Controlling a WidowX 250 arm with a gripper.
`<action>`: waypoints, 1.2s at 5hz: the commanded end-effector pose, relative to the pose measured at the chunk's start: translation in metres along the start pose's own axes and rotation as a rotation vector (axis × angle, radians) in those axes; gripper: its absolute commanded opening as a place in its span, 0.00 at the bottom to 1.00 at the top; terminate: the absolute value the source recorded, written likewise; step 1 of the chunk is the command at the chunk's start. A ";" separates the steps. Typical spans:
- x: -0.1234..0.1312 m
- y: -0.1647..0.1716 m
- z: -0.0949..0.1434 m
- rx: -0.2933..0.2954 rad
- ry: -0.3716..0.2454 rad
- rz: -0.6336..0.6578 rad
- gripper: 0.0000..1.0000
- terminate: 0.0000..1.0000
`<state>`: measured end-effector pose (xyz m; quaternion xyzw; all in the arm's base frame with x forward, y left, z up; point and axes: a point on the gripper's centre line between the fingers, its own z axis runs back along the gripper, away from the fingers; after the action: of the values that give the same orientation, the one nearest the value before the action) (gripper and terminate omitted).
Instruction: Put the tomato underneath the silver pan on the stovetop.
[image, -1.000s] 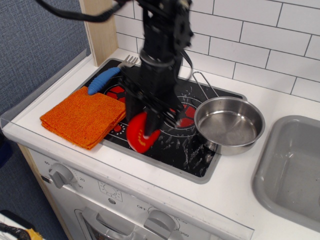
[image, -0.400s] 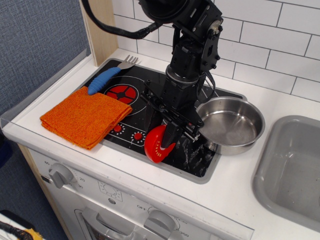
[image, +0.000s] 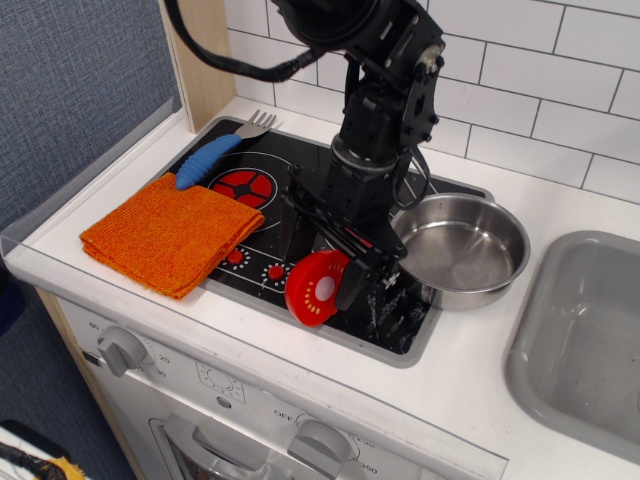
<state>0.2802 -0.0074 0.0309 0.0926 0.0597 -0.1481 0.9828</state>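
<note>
One arm, one tool, black, low over the stovetop. Its two fingers stand wide apart, one at left near the front dials, one at right beside the pan; nothing is held between them.

One tomato, red, propped on its edge at the front of the stovetop, flat face with white centre and small seed marks turned toward the camera. It sits just below the tool, near the right finger; whether it touches that finger, cannot tell. From the pan it lies at about 8 o'clock, near but apart.

One silver pan, empty, at the right end of the stovetop, its right side overhanging the grey rim onto the white worktop. One wire loop handle points to about 11 o'clock, behind the arm.

Stovetop: one red burner ring fully visible at left; a second mostly hidden behind the arm. Two small red dials show at the front.

One orange cloth, folded, at 9 o'clock, overlapping the stovetop's left edge. One fork with blue handle at 10 o'clock, tines toward the tiled wall. One grey sink basin at 3 o'clock, close beside the pan.
</note>
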 end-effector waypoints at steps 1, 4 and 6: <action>-0.014 0.002 0.053 -0.023 -0.186 0.038 1.00 0.00; -0.008 -0.005 0.043 -0.095 -0.280 0.059 1.00 0.00; -0.008 -0.005 0.043 -0.090 -0.268 0.059 1.00 0.00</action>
<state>0.2767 -0.0158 0.0569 0.0271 -0.0423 -0.1278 0.9905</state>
